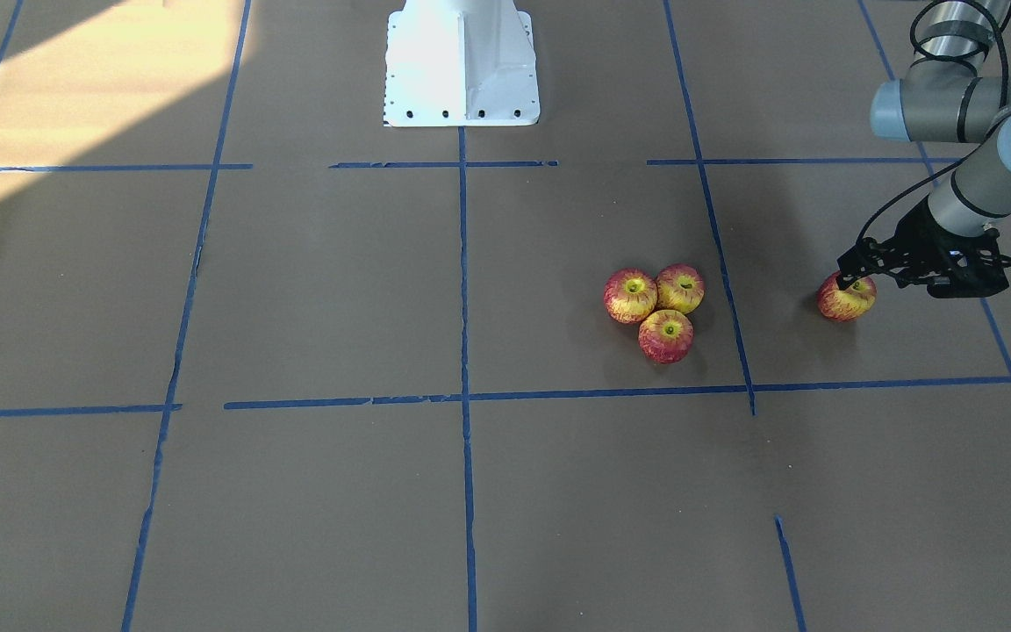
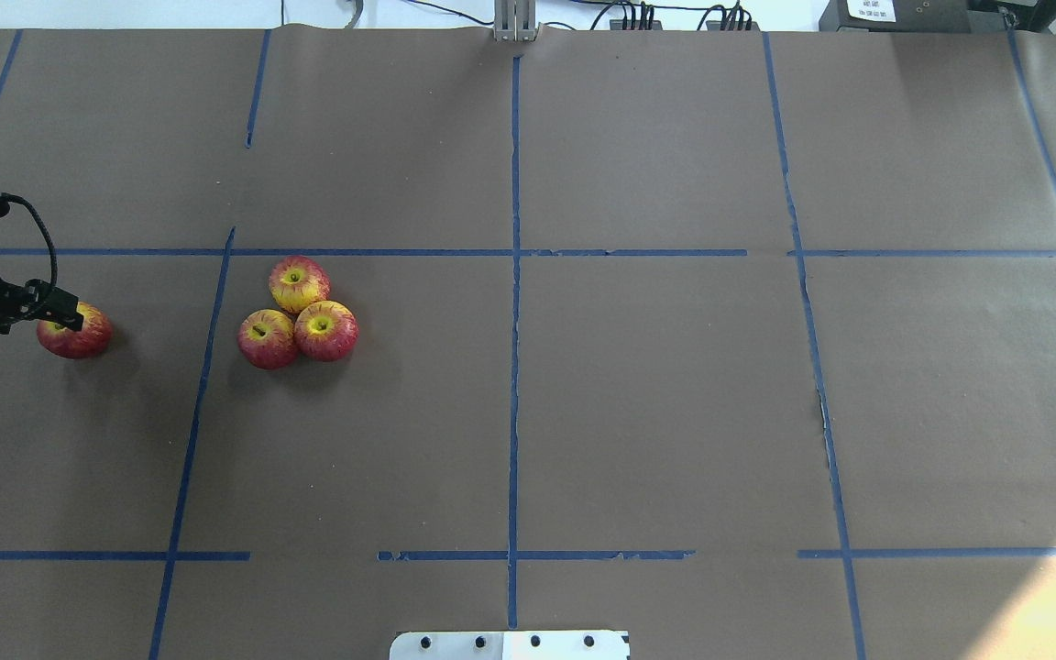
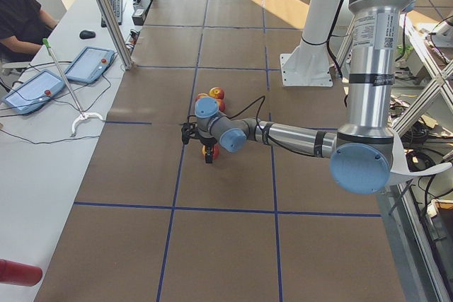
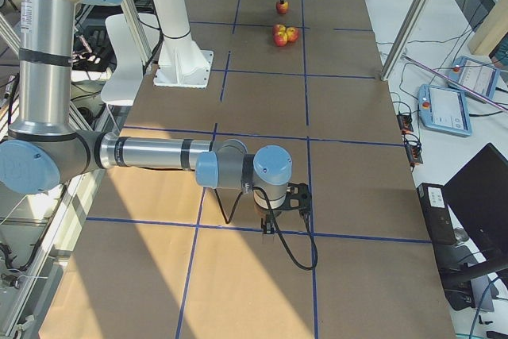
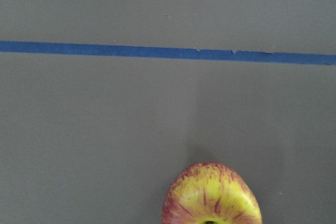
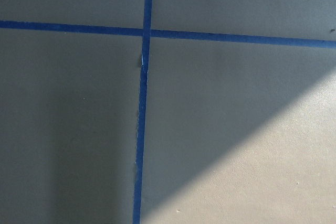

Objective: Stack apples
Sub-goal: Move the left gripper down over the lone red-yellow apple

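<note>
Three apples (image 1: 663,303) lie touching in a triangle on the brown table; they also show in the overhead view (image 2: 297,312). A fourth apple (image 1: 846,298) rests alone toward the robot's left (image 2: 76,333). My left gripper (image 1: 852,281) points down with its fingertips at the top of this lone apple (image 2: 65,321). It is open. The left wrist view shows only the apple's top (image 5: 211,195) at the bottom edge. My right gripper (image 4: 268,226) hangs low over bare table far from the apples; it is open.
Blue tape lines (image 2: 514,321) divide the brown paper table into a grid. The white robot base (image 1: 462,61) stands at the table's middle edge. A strip of bare paper (image 2: 170,321) separates the lone apple from the cluster.
</note>
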